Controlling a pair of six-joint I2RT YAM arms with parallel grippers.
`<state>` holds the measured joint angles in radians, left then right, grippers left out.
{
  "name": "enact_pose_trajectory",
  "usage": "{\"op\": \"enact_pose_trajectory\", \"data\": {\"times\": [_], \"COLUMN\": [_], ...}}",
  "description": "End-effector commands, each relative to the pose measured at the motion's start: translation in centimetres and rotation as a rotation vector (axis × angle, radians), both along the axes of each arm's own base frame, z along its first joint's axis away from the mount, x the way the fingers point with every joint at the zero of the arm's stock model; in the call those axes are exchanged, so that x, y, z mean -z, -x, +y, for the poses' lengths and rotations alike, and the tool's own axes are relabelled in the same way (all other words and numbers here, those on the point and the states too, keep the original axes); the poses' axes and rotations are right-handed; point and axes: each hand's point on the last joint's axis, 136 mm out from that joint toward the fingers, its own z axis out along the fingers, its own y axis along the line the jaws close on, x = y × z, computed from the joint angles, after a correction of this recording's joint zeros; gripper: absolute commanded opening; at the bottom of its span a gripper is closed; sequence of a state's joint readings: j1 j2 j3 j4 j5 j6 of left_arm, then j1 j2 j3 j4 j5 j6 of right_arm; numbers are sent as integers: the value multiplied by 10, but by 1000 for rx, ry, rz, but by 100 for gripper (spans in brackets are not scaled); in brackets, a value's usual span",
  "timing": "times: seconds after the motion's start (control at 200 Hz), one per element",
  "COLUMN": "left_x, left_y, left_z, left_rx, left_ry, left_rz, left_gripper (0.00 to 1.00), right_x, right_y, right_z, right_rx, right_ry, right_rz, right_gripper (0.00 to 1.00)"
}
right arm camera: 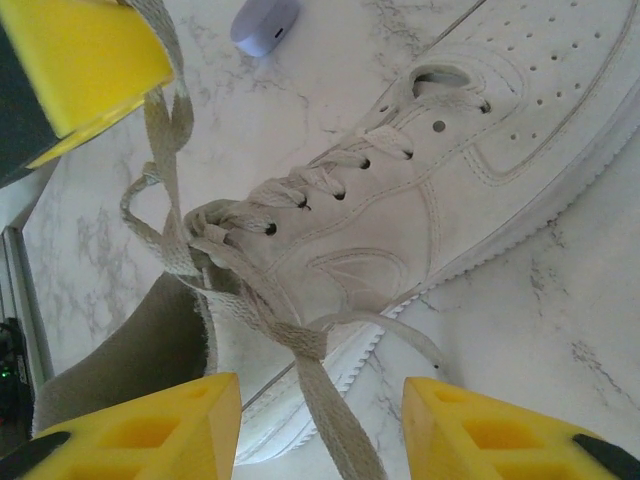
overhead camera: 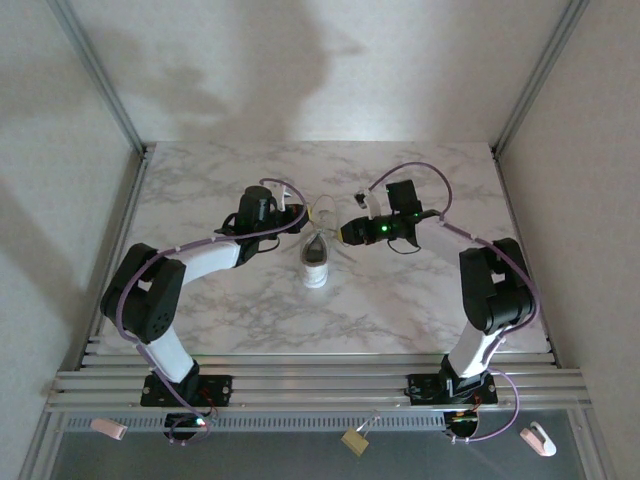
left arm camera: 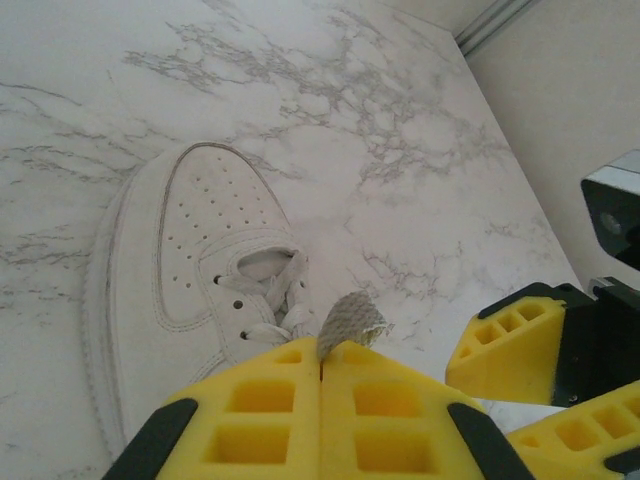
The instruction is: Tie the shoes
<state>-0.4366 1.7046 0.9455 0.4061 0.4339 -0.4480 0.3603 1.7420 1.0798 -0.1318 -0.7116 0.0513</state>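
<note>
White lace point(left arm camera: 350, 318) is pinched in my left gripper point(left arm camera: 322, 352), fingers fully closed on its end just above the shoe point(overhead camera: 315, 262). The shoe lies on the table point(overhead camera: 420, 310) between both arms, long axis near to far, toe toward the far edge. My right gripper point(right arm camera: 320, 392) stands parted, holding nothing; a second lace strand point(right arm camera: 340, 450) runs loose between its fingers, so that arm is nearer it.

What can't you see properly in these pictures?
- Left wrist view: the heel of the shoe is hidden behind the left tool, which pinches a lace.
- Right wrist view: its toe is cut off by the right edge; the purple thing by the top edge.
- Top view: the laces are too small to tell any knot.
</note>
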Motion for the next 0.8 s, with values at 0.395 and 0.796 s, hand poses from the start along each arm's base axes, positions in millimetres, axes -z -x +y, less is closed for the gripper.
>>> {"op": "enact_pose_trajectory", "data": {"times": [0.395, 0.796], "left_x": [-16, -16], "left_y": [1, 0], "left_z": [-2, 6], "left_rx": [19, -18], "left_ry": [17, 1], "left_rz": [-31, -35], "left_gripper": [0, 0], "right_x": [6, -1], "right_y": [3, 5], "right_z": [7, -8], "right_rx": [-56, 36], "right_ry": [-18, 31], "right_rz": [43, 7], "right_gripper": [31, 0]}}
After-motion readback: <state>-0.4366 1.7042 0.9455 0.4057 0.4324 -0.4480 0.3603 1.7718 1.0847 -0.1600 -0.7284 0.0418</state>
